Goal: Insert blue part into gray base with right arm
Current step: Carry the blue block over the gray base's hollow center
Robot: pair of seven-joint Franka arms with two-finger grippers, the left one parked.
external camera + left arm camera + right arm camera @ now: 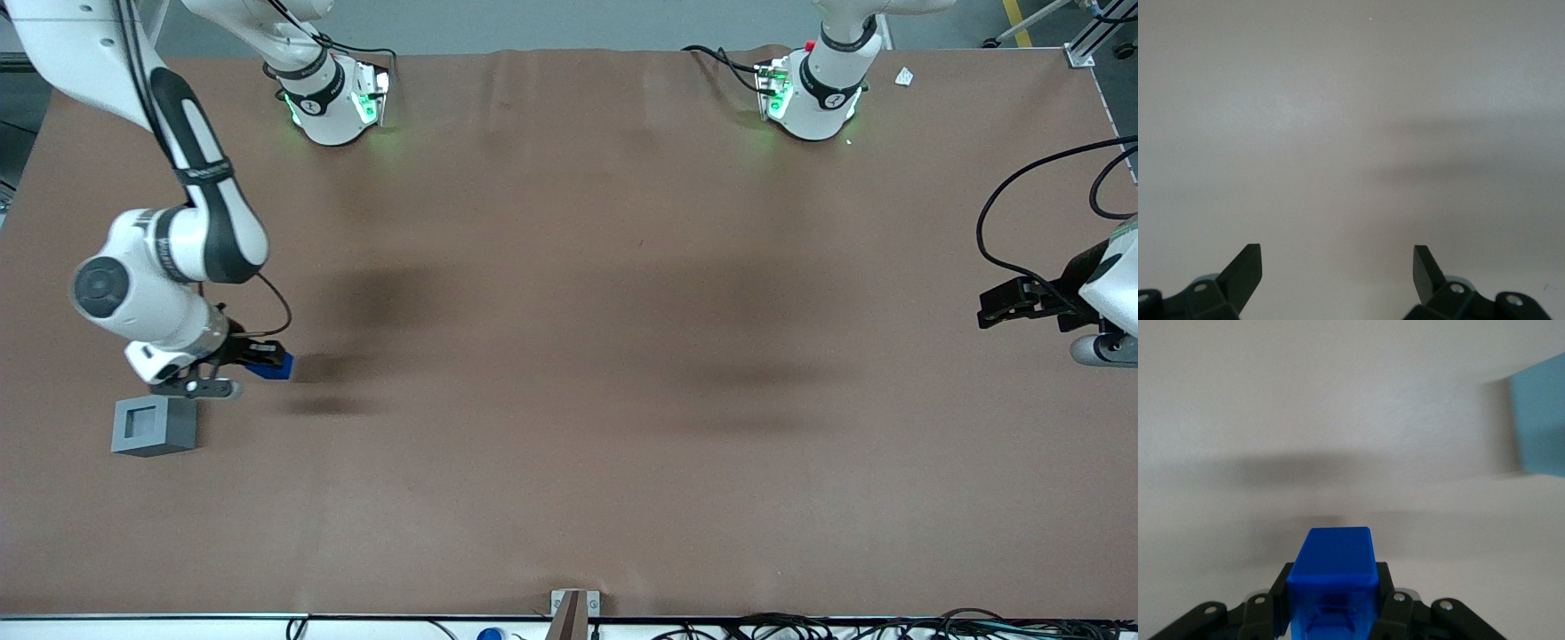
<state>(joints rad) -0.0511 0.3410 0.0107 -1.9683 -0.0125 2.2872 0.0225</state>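
Observation:
The blue part hangs above the table, clamped between the black fingers of my right arm's gripper. In the right wrist view the blue part fills the space between the two fingers, which press on its sides. The gray base rests on the table with its square socket facing up, nearer to the front camera than the gripper and a little toward the working arm's end. A pale blurred block edge in the right wrist view is the gray base. The held part is beside the base, not over its socket.
The brown table stretches wide toward the parked arm's end. Two arm pedestals stand at the table's edge farthest from the front camera. A small bracket sits at the edge nearest that camera.

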